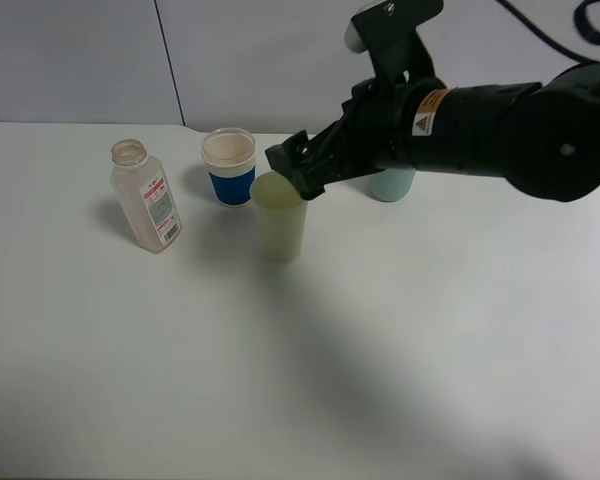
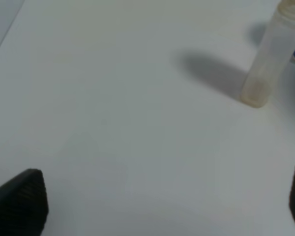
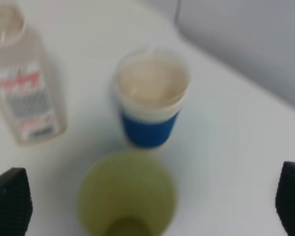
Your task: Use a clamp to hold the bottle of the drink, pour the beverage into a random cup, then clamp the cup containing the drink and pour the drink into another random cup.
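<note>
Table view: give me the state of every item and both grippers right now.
bottle: upright, uncapped, looks empty.
yellow-green cup: upright, ungripped.
white cup with blue band: upright.
teal cup: upright, mostly hidden behind arm.
right gripper: open, above yellow-green cup.
left gripper: open, holding nothing.

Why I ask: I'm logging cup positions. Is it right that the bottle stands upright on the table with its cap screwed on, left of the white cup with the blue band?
Not quite. The bottle has no cap; the exterior high view shows its neck open. It does stand upright, left of the white cup with the blue band.
</note>
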### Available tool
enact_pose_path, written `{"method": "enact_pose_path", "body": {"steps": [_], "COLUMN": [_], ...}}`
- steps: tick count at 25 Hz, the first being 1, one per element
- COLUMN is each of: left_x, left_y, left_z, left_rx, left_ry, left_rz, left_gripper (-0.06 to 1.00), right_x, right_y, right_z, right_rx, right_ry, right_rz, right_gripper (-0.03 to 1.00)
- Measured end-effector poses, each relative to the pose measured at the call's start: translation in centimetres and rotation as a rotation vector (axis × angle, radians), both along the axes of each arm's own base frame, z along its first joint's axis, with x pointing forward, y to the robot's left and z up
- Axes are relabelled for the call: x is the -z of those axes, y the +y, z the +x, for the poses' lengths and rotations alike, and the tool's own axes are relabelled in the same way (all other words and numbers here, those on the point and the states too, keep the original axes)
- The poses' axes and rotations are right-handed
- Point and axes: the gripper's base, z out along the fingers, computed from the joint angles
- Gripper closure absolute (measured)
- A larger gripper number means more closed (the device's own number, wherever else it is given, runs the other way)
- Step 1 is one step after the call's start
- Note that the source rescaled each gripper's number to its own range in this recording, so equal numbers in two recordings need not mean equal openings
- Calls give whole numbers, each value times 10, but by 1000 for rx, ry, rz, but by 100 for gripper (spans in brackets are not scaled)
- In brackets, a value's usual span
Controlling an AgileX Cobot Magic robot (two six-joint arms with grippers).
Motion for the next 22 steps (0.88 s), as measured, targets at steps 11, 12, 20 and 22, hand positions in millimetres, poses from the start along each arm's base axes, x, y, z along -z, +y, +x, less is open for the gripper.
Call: {"method": "enact_pose_path", "body": {"steps": [11, 12, 20, 22], "left_x": [0, 0, 0, 0], "left_y": [0, 0, 0, 0], "left_z": [0, 0, 0, 0], "left_rx": [0, 0, 0, 0], "left_ry": [0, 0, 0, 0], "left_rz": [0, 0, 0, 0], "left_gripper": [-6, -6, -6, -6], "right_x": [-31, -35, -83, -96], "right_y": [-93, -105, -176, -188], "right_z": [24, 23, -15, -30], "right_rx": [268, 303, 548, 607], "right_ry": [-21, -13, -67, -87], "right_rz": [-76, -85, -82, -63], "right_gripper": [-2, -2, -2, -2]}}
